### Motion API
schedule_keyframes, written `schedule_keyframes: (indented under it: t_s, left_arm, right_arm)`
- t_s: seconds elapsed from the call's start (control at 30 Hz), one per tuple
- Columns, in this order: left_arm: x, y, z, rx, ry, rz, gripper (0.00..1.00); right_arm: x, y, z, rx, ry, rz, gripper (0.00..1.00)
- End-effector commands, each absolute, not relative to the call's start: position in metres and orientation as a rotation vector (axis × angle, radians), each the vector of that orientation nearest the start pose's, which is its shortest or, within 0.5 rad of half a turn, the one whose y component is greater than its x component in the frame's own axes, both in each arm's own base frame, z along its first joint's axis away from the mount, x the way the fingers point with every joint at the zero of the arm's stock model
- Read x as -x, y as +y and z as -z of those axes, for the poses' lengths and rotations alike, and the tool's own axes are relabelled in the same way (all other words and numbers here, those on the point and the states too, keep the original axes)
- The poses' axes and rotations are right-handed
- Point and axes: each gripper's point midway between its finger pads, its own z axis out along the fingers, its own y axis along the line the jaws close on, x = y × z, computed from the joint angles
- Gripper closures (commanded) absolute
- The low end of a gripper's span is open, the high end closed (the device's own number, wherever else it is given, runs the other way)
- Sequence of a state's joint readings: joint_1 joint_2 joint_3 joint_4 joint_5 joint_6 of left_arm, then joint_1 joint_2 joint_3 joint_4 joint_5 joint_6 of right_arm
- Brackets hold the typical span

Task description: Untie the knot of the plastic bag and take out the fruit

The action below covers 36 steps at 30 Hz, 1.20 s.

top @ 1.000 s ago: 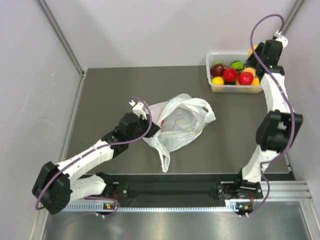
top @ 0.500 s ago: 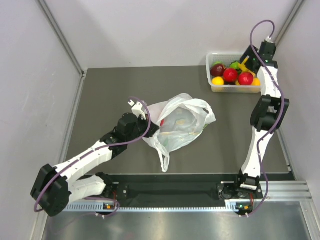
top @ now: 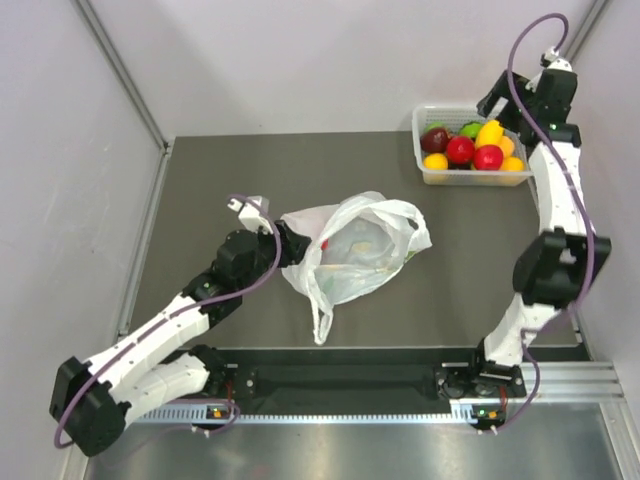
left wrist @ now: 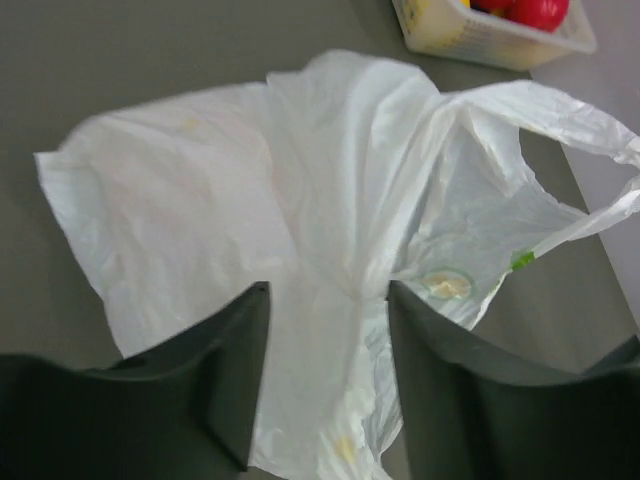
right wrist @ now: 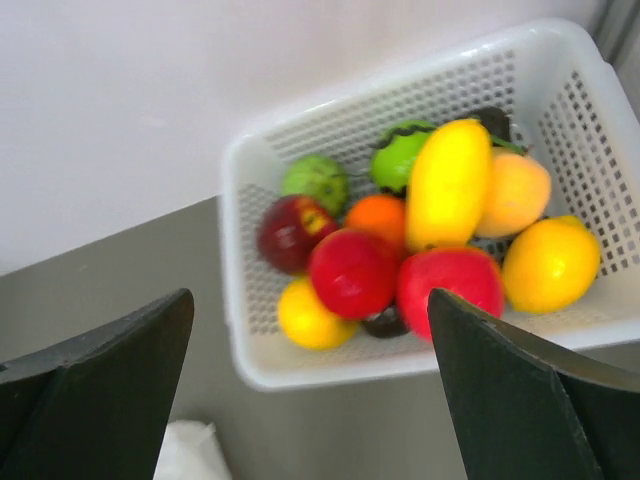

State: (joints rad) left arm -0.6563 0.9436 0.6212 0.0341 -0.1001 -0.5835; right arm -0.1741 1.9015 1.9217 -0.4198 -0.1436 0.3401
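Several fruit (right wrist: 355,272) in basket (right wrist: 238,320), right pincer (right wrist: 310,295) spread

- the plastic bag (left wrist: 330,200): thin translucent white film, crinkled, with a soft sheen
- the fruit (right wrist: 446,180): smooth, glossy skins
- the basket (right wrist: 330,368): white perforated plastic, faintly shiny
- the counter (top: 220,180): smooth, matt dark grey

A white basket (top: 470,179) sits at the far right corner of the table (top: 220,190); dark red apple (right wrist: 287,234) and green fruit (right wrist: 315,180) inside.
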Motion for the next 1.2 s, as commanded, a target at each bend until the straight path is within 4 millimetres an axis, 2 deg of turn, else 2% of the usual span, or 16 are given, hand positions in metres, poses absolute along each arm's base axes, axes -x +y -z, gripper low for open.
schedule_keyframes:
  t_s: [0.0,0.03,0.07,0.13,0.17,0.23,0.27,0.3,0.33,0.4,0.47,0.67,0.83,1.03,1.13,1.17]
  left_arm:
    - [-0.283,-0.192,-0.234,0.171,1.807,0.711,0.39]
    - [-0.284,-0.185,-0.238,0.214,1.785,0.694,0.25]
    - [-0.285,-0.182,-0.239,0.228,1.782,0.683,0.19]
    - [-0.287,-0.177,-0.242,0.273,1.779,0.668,0.01]
    - [-0.289,-0.168,-0.234,0.316,1.801,0.611,0.01]
    - [-0.296,-0.163,-0.231,0.369,1.820,0.565,0.01]
    - [-0.298,-0.162,-0.228,0.374,1.840,0.544,0.01]
    - [-0.302,-0.159,-0.223,0.380,1.872,0.520,0.01]
    - [-0.311,-0.165,-0.221,0.373,1.912,0.521,0.01]
    - [-0.325,-0.168,-0.198,0.396,2.025,0.526,0.01]
    - [-0.344,-0.164,-0.201,0.432,2.031,0.552,0.01]
    - [-0.381,-0.188,-0.178,0.389,2.129,0.626,0.01]
    - [-0.382,-0.209,-0.161,0.358,2.266,0.693,0.01]
    - [-0.394,-0.209,-0.153,0.352,2.264,0.656,0.03]
    - [-0.394,-0.209,-0.145,0.325,2.302,0.640,0.18]
    - [-0.392,-0.211,-0.143,0.317,2.312,0.658,0.31]
  right_arm:
    - [-0.513,-0.001,-0.360,-0.220,1.813,-0.300,0.00]
    - [-0.496,0.009,-0.375,-0.178,1.781,-0.305,0.00]
    - [-0.486,0.029,-0.354,-0.146,1.832,-0.324,0.00]
    - [-0.457,0.056,-0.362,-0.062,1.820,-0.367,0.00]
    - [-0.444,0.075,-0.340,-0.020,1.869,-0.408,0.00]
    - [-0.416,0.091,-0.346,0.031,1.844,-0.437,0.00]
    - [-0.403,0.107,-0.325,0.065,1.889,-0.469,0.00]
    - [-0.387,0.114,-0.332,0.092,1.866,-0.490,0.00]
    - [-0.376,0.120,-0.313,0.121,1.907,-0.499,0.00]
    - [-0.351,0.137,-0.313,0.184,1.904,-0.517,0.00]
    - [-0.327,0.155,-0.294,0.258,1.944,-0.530,0.00]
    - [-0.263,0.178,-0.276,0.364,1.966,-0.566,0.00]
    - [-0.234,0.185,-0.251,0.413,2.013,-0.596,0.00]
    - [-0.214,0.201,-0.223,0.532,2.049,-0.600,0.00]
    - [-0.215,0.205,-0.211,0.526,2.067,-0.601,0.00]
    - [-0.215,0.206,-0.206,0.525,2.075,-0.601,0.00]
